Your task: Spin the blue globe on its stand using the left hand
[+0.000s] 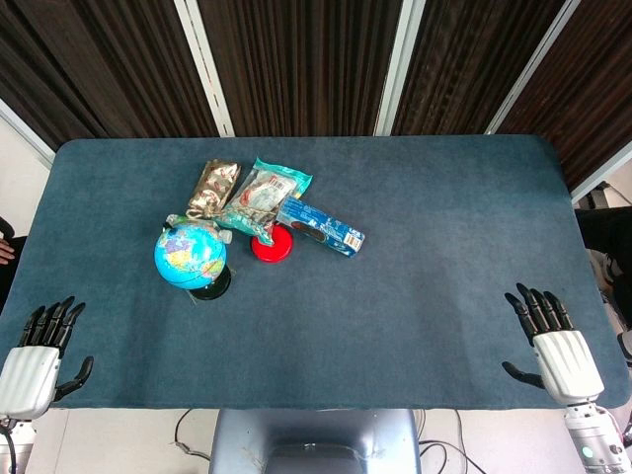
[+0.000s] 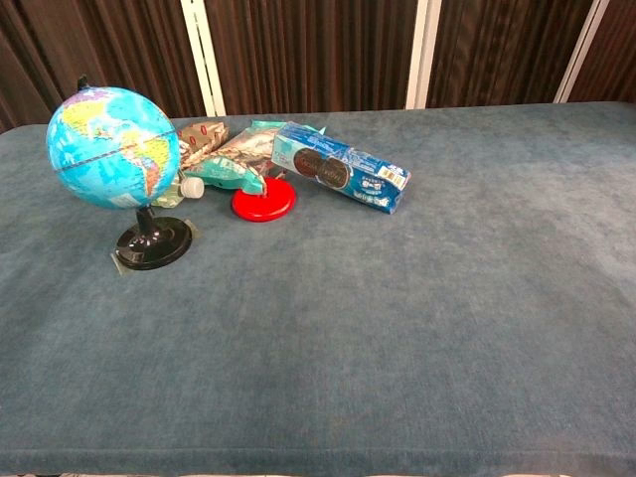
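Note:
The blue globe (image 1: 190,254) stands upright on its black round stand (image 1: 211,284) at the table's left middle; the chest view shows the globe (image 2: 111,147) at the far left on its stand (image 2: 153,242). My left hand (image 1: 39,355) hovers open at the front left table edge, well short of the globe, fingers spread and empty. My right hand (image 1: 555,344) hovers open at the front right edge, also empty. Neither hand appears in the chest view.
Behind and right of the globe lie a red disc (image 1: 272,244), a blue biscuit box (image 1: 321,228), a brown snack packet (image 1: 213,188) and a green-edged clear packet (image 1: 262,196). The table (image 1: 415,296) has a dark blue cloth surface.

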`<state>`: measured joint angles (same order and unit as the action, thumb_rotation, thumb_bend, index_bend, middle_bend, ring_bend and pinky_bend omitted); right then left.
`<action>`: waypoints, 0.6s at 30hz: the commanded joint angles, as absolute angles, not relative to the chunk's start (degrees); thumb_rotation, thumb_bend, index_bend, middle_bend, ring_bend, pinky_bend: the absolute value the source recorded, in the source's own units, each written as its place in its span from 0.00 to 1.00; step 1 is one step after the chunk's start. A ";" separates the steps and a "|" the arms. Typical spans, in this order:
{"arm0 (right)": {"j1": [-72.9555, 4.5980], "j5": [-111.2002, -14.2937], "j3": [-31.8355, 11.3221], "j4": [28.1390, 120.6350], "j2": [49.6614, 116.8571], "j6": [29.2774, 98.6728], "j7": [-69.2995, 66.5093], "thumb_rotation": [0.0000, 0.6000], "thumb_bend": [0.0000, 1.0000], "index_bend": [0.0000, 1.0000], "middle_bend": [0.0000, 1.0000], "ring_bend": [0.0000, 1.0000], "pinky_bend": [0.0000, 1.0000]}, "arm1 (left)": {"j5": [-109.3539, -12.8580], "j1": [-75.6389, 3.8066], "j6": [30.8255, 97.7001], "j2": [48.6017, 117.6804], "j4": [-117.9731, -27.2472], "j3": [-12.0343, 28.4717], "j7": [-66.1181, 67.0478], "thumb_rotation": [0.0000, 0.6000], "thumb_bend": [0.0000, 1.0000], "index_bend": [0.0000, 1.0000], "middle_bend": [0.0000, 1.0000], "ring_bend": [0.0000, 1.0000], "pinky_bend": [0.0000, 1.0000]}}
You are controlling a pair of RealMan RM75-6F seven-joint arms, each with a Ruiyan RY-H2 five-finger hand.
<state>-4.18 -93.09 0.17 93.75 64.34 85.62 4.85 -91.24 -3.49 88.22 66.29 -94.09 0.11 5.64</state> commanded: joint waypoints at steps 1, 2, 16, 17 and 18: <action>-4.07 -93.16 0.15 93.77 64.34 85.84 4.81 1.00 0.15 0.00 0.00 0.00 0.00 | -91.25 -3.51 88.18 66.30 -94.07 0.09 5.61 1.00 0.39 0.00 0.00 0.00 0.02; -4.04 -93.21 0.17 93.76 64.35 85.88 4.83 1.00 0.15 0.00 0.00 0.00 0.00 | -91.25 -3.54 88.12 66.31 -94.07 0.08 5.60 1.00 0.39 0.00 0.00 0.00 0.02; -4.18 -93.14 -0.03 93.76 64.25 85.85 4.10 1.00 0.15 0.00 0.00 0.00 0.00 | -89.55 -6.85 89.04 74.54 -87.74 5.43 -14.35 1.00 0.35 0.00 0.00 0.00 0.02; -4.24 -93.00 -0.08 93.73 64.31 85.71 4.21 1.00 0.15 0.00 0.00 0.00 0.00 | -89.14 -7.45 88.48 75.05 -87.24 5.96 -15.41 1.00 0.35 0.00 0.00 0.00 0.02; -4.32 -92.84 -0.11 93.69 64.40 85.47 4.46 1.00 0.15 0.00 0.00 0.00 0.00 | -88.58 -8.24 87.64 75.59 -86.80 6.60 -15.98 1.00 0.35 0.00 0.00 0.00 0.02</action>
<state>-4.25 -92.95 -0.07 93.73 64.33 85.62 4.31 -89.91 -6.12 88.65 72.83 -89.19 4.25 -11.47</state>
